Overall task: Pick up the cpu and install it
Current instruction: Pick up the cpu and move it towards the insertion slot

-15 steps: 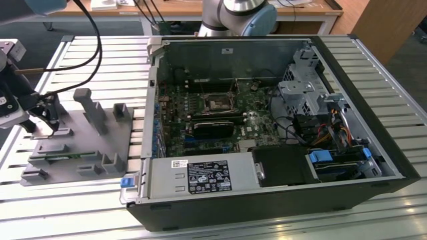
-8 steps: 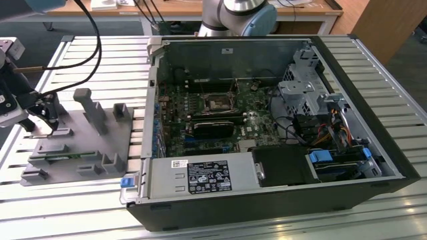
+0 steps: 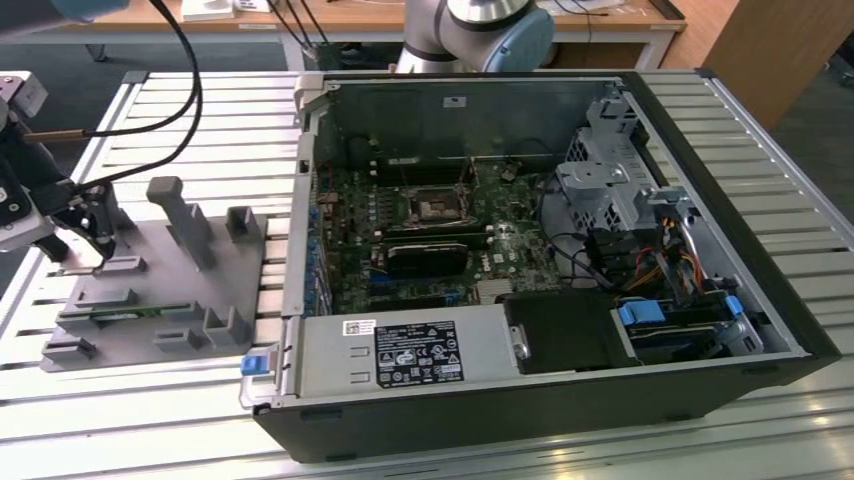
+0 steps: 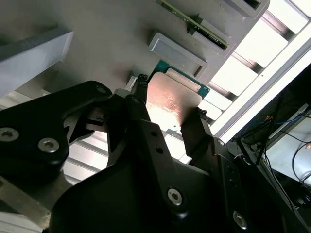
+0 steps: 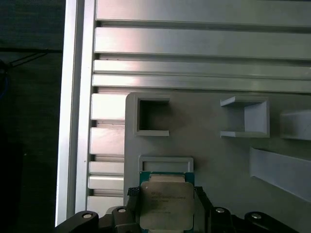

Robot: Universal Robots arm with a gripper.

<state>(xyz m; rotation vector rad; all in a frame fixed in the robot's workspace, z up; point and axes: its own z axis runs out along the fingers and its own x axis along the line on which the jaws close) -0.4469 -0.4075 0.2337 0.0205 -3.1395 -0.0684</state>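
Note:
The cpu (image 5: 165, 206) is a flat square chip with a silver-grey metal top and a thin green rim. In both wrist views it sits between my black fingertips, which press on two opposite edges. My gripper (image 5: 166, 196) is shut on it, just over a shallow framed pocket of the grey fixture plate (image 5: 218, 160). The second wrist view shows the cpu (image 4: 172, 104) from a low angle with a finger (image 4: 194, 128) on each side. In the exterior view my gripper (image 3: 78, 243) hangs over the fixture plate (image 3: 147, 300) at the exterior view's left. The black-framed motherboard socket (image 3: 434, 205) lies inside the open computer case.
The open computer case (image 3: 534, 400) takes up the middle and right of the slatted aluminium table (image 3: 200, 130). Upright grey blocks (image 3: 187, 220) stand on the fixture plate close to my gripper. A black cable (image 3: 180, 90) loops above the table's left side.

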